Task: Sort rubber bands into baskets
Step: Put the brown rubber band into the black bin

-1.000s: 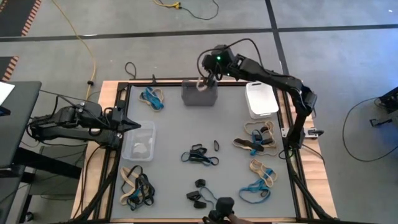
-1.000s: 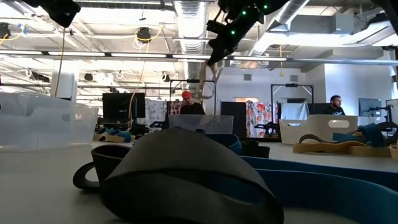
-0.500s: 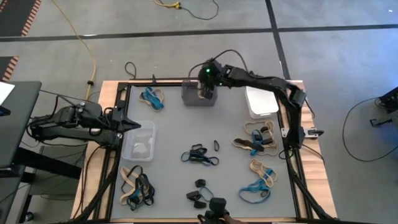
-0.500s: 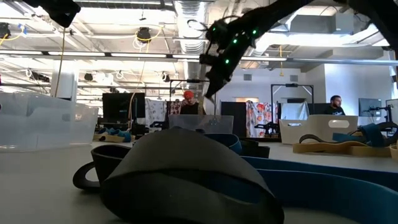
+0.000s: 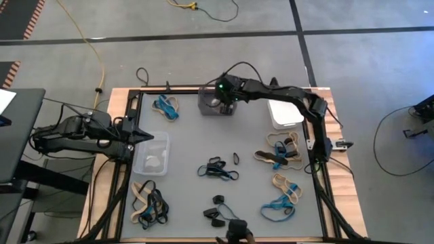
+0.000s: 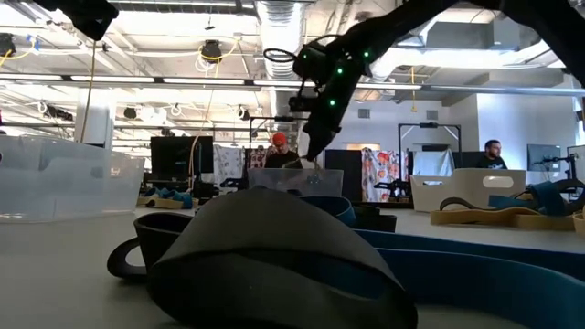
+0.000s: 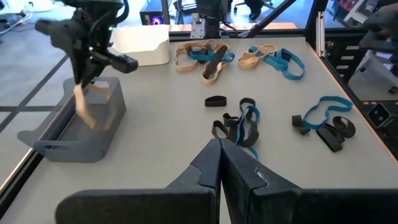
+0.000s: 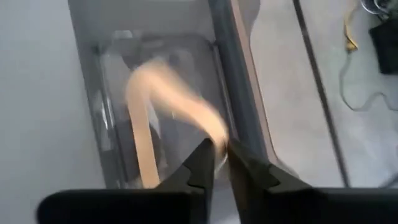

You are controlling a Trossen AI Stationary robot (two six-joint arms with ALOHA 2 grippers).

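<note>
1. The right gripper (image 5: 222, 102) hangs over the grey basket (image 5: 215, 106) at the far edge of the surface (image 5: 190, 146). Its jaws are narrow, pinched on a tan band (image 8: 155, 118) that dangles into the basket.

2. In the right wrist view the band's loop hangs inside the basket walls, near one long wall. The release should wait until the lowest part of the loop is well below the rim, so it cannot spring out or drape over the edge.

3. My judgement: opening the jaws fully and then lifting straight up is best. A floppy band may cling to a finger, and a sideways exit could drag it over the wall.

4. The left gripper (image 7: 221, 163) waits at the left side, next to the clear basket (image 5: 151, 154), jaws closed and empty. It need not move.

5. Many bands remain loose on the surface: a blue-and-tan cluster (image 5: 166, 106) just left of the grey basket, a dark tangle (image 5: 218, 170) mid-surface, and tan-and-blue piles (image 5: 280, 150) on the right below the white basket (image 5: 283, 108). Sorting looks far from finished.

6. The next pick is easier on a single band, such as the small black loop (image 5: 236, 158), than on a knotted cluster.
</note>
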